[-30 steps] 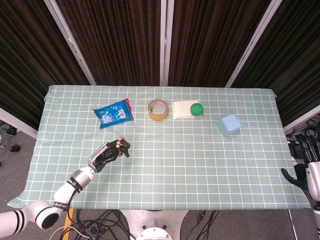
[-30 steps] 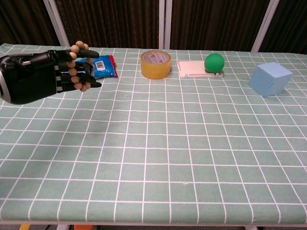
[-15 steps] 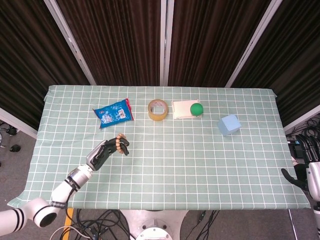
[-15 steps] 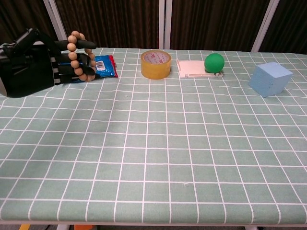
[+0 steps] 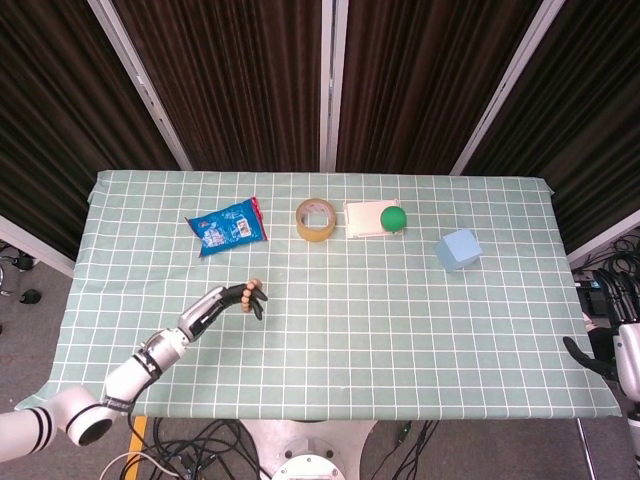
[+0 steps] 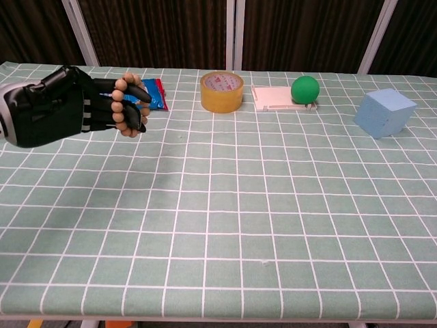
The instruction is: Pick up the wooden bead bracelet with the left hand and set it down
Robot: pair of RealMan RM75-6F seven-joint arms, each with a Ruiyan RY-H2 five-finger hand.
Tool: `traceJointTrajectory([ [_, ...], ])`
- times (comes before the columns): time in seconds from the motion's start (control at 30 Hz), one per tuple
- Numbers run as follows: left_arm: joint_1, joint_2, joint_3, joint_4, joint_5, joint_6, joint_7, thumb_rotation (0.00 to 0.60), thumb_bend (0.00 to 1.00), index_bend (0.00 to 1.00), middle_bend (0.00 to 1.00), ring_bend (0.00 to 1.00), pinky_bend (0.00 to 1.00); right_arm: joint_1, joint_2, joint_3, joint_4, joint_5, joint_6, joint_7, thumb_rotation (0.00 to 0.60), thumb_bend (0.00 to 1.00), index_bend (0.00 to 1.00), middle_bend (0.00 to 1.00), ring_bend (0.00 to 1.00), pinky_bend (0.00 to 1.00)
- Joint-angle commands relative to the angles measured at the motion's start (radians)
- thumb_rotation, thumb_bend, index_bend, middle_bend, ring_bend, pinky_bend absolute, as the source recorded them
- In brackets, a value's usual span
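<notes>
The wooden bead bracelet (image 6: pixel 123 104) hangs looped around the fingertips of my black left hand (image 6: pixel 68 106), held above the green checked tablecloth at the left side. In the head view the bracelet (image 5: pixel 250 293) shows at the tip of the left hand (image 5: pixel 222 303), just below the blue snack bag. My right hand (image 5: pixel 590 358) hangs off the table's right edge; its fingers are too small to read.
A blue snack bag (image 5: pixel 227 227) lies behind the left hand. A yellow tape roll (image 5: pixel 315 219), a green ball (image 5: pixel 393 218) on a white card (image 5: pixel 362 220) and a light blue cube (image 5: pixel 458 250) stand along the back half of the table (image 5: pixel 400 330).
The left hand has turned and shifted right and slightly lower. The bracelet now sits tighter against the fingertips instead of standing up above them.
</notes>
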Motion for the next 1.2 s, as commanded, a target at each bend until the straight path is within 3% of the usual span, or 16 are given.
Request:
traceJointTrajectory([
  [0.03,-0.038,0.018,0.030,0.022,0.038,-0.018,-0.077,0.564,0.16,0.23,0.38,0.26,0.13,-0.001,0.000,0.000,0.002,0.001,0.001,0.002,0.600,0.10,0.00,0.09,0.00,0.00],
  [0.07,-0.041,0.019,0.033,0.029,0.043,-0.014,-0.074,0.597,0.16,0.22,0.37,0.25,0.13,-0.001,0.000,0.000,0.002,0.001,0.002,0.002,0.600,0.10,0.00,0.09,0.00,0.00],
  [0.27,-0.054,0.010,0.054,0.077,0.075,-0.005,0.199,0.600,0.16,0.20,0.33,0.20,0.12,-0.004,-0.002,-0.001,0.008,0.002,0.004,0.009,0.600,0.10,0.00,0.09,0.00,0.00],
  [0.47,-0.028,-0.032,0.031,0.107,0.023,0.018,0.637,0.600,0.16,0.20,0.30,0.16,0.12,-0.004,-0.006,-0.002,0.012,-0.001,0.005,0.013,0.600,0.10,0.00,0.09,0.00,0.00],
  [0.77,0.044,-0.045,0.008,0.059,-0.069,0.108,1.223,0.580,0.15,0.20,0.30,0.16,0.12,-0.004,-0.010,-0.003,0.016,-0.004,0.006,0.016,0.600,0.10,0.00,0.09,0.00,0.00],
  [1.03,0.189,0.011,-0.082,0.002,-0.202,0.357,1.314,0.600,0.13,0.20,0.30,0.16,0.12,0.004,0.005,-0.022,0.026,0.004,-0.047,0.059,0.600,0.10,0.00,0.09,0.00,0.00],
  [1.2,0.304,0.086,-0.084,0.006,-0.281,0.468,1.347,0.600,0.13,0.21,0.30,0.16,0.11,0.033,0.008,-0.044,0.062,-0.010,-0.121,0.123,0.600,0.11,0.00,0.08,0.00,0.00],
])
